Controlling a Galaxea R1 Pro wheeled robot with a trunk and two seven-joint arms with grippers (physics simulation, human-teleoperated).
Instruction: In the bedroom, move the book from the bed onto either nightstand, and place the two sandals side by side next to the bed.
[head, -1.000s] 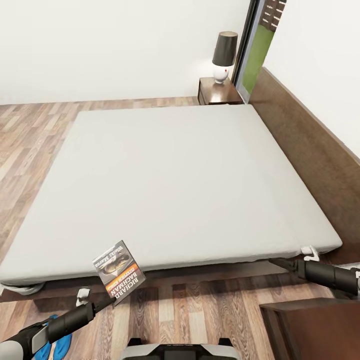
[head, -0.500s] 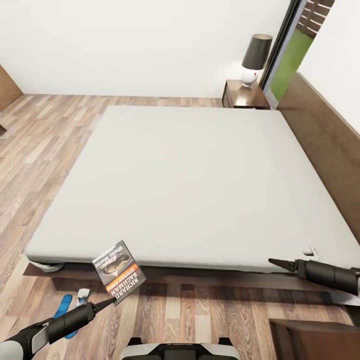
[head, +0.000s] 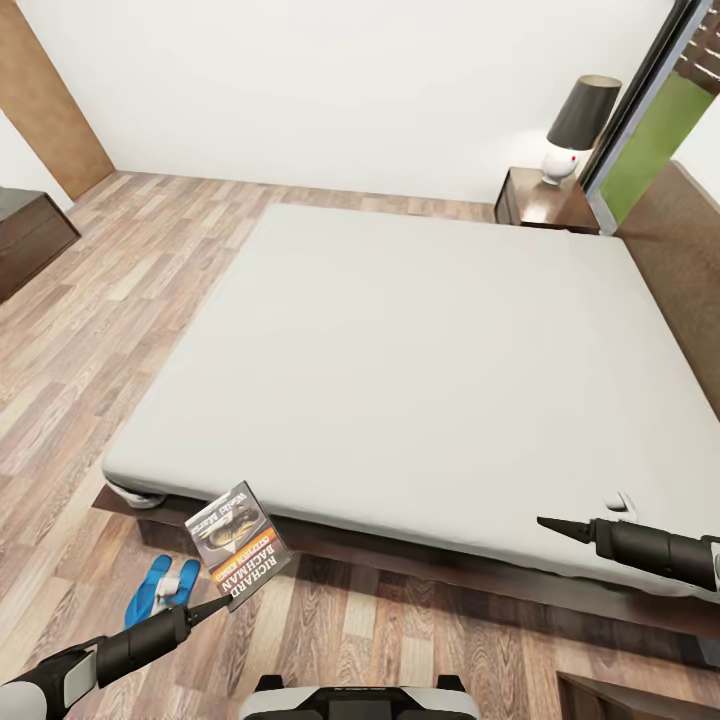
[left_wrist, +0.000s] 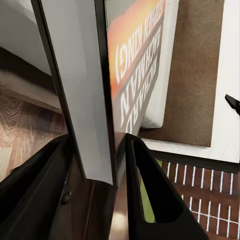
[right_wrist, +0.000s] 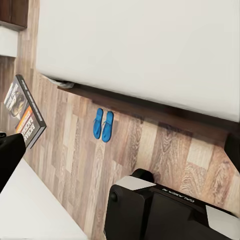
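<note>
My left gripper is shut on the lower corner of the book, holding it upright in the air over the floor just off the bed's near edge. In the left wrist view the book sits clamped between the two fingers. The bed has a bare pale mattress. The two blue sandals lie side by side on the floor close to the bed frame; in the head view the sandals are partly hidden by my left arm. A nightstand stands at the bed's far corner. My right gripper hovers open over the mattress's near edge.
A lamp stands on the far nightstand, beside a tall window. A low dark cabinet sits at the left wall. Another dark wooden corner pokes in at the lower right. Wood floor runs along the bed's left side.
The whole head view has swung left, so the bed and nightstand sit further right in the picture. The low cabinet has entered the picture and the sandals show more. Both arms and the held book keep their pose.
</note>
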